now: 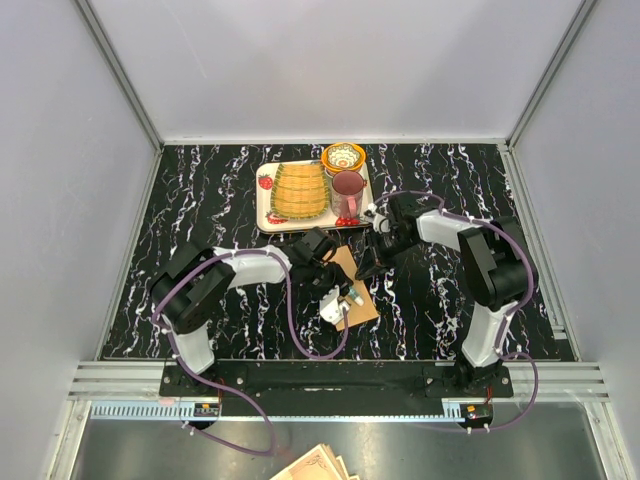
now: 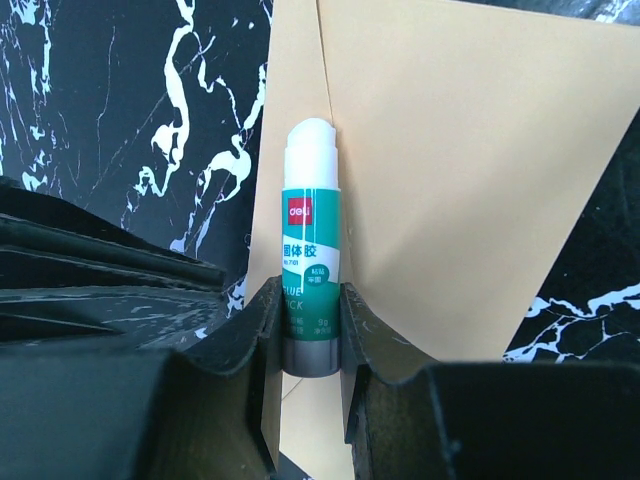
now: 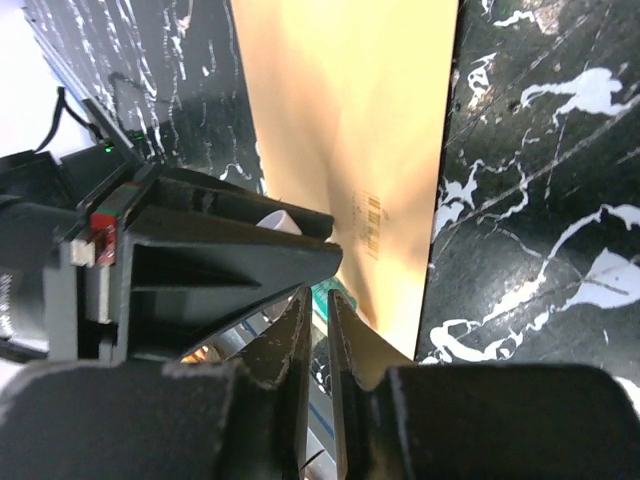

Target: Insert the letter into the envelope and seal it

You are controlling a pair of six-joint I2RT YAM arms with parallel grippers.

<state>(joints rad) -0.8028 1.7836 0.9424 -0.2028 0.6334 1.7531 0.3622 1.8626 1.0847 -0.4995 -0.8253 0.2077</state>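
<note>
Black marble-patterned table (image 1: 200,200) fills the walled work cell. Nearest you, below the arm bases, note the paper stack (image 1: 318,466) at the frame's bottom edge.

Locate the envelope (image 1: 362,305) flat on the table, just ahead of the bases and between the two arms. A small barcode (image 3: 372,215) is printed on its face.

Check the left gripper (image 2: 310,300): its fingers are clamped on the lower body of a glue stick (image 2: 309,230). The cap is off, and the white tip points over the envelope, beside a fold line.

Check the right gripper (image 3: 318,310) at the envelope's far right edge. Its fingers are drawn almost together, with only a thin slit between. No paper lies in that slit.

Beyond the envelope stands a tray (image 1: 263,205) carrying a woven mat (image 1: 298,190) and a cup (image 1: 347,190), with a bowl (image 1: 343,157) at its far corner.
</note>
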